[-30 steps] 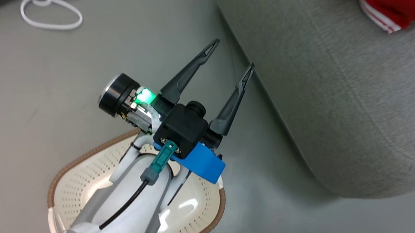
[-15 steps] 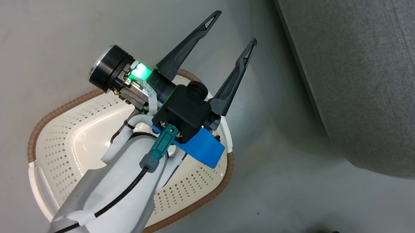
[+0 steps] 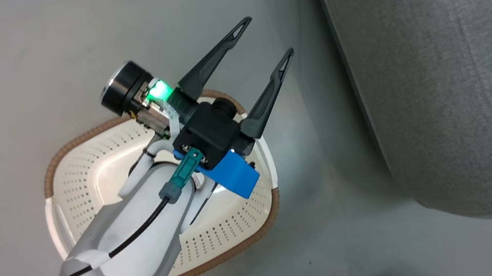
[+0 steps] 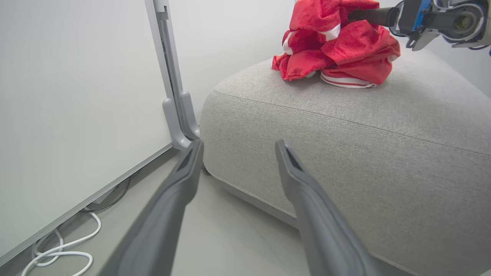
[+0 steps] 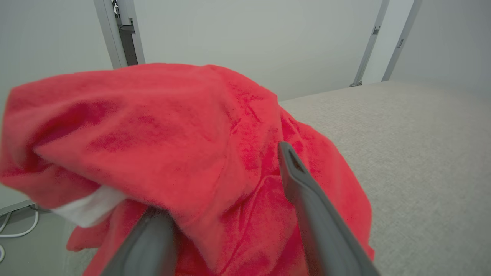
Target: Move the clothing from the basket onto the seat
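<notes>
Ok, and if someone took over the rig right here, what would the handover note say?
Left gripper: open, empty, over the rim of the basket.
Right gripper: open, in the clothing, red fabric draped over one of its fingers.
The clothing is heaped on the seat. Nothing red in the basket where visible; the left arm hides part.
Done: the transfer, apparently.
Left: free the right gripper, check the hidden basket floor.

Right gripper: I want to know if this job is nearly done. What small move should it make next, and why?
Probably draw the right gripper straight back, clear of the clothing. Its jaws stand apart, the clothing lies heaped on the seat with a fold over one finger, and what shows of the basket holds nothing.
</notes>
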Controlling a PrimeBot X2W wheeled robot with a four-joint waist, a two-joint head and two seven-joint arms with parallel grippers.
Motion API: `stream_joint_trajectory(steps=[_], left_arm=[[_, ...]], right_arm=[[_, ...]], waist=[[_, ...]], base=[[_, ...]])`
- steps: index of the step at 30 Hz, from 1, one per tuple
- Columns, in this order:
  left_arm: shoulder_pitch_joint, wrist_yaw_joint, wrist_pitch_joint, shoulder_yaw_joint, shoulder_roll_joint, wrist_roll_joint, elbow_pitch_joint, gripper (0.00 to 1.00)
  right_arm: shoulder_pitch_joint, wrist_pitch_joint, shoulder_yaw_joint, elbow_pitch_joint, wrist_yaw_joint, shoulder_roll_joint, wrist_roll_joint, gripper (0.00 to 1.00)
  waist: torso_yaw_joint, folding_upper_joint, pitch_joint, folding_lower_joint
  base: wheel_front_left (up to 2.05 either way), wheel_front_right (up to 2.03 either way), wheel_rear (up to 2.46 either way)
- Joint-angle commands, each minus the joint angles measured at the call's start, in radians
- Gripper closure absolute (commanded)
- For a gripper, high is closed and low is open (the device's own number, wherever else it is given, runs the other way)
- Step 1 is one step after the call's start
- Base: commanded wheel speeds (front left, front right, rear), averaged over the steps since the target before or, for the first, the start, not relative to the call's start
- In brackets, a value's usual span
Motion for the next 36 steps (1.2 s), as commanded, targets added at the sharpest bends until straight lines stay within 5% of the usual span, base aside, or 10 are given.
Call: stream_joint_trajectory(steps=[1, 10, 24, 30, 36], left_arm=[[0.019, 0.009, -0.01, 0.008, 0.0, -0.011, 0.008, 0.0], [0.142, 0.047, -0.017, 0.075, -0.021, -0.061, 0.007, 0.0], [0.4, 0.106, -0.018, 0.344, -0.02, -0.063, -0.059, 0.0], [0.496, 0.093, -0.018, 0.48, -0.032, -0.041, -0.063, 0.0], [0.59, 0.074, -0.018, 0.565, -0.051, -0.007, -0.062, 0.0]], right_arm=[[0.042, 0.0, -0.001, -0.017, 0.0, 0.01, -0.003, 0.0], [0.319, 0.0, 0.056, -0.18, 0.0, 0.055, -0.049, 0.0], [0.563, 0.0, 0.24, -0.473, 0.0, 0.135, -0.037, 0.0], [0.609, 0.0, 0.34, -0.503, 0.0, 0.178, -0.035, 0.0], [0.692, 0.0, 0.334, -0.519, 0.0, 0.227, -0.063, 0.0]], waist=[[-0.005, 0.0, -0.048, -0.0001], [0.015, 0.0, -0.235, -0.0001], [0.156, 0.0, -0.46, -0.0001], [0.222, 0.0, -0.536, -0.0001], [0.263, 0.0, -0.609, -0.0001]], base=[[0.0, 0.0, 0.0], [0.0, 0.0, 0.0], [0.0, 0.0, 0.0], [0.0, 0.0, 0.0], [0.0, 0.0, 0.0]])
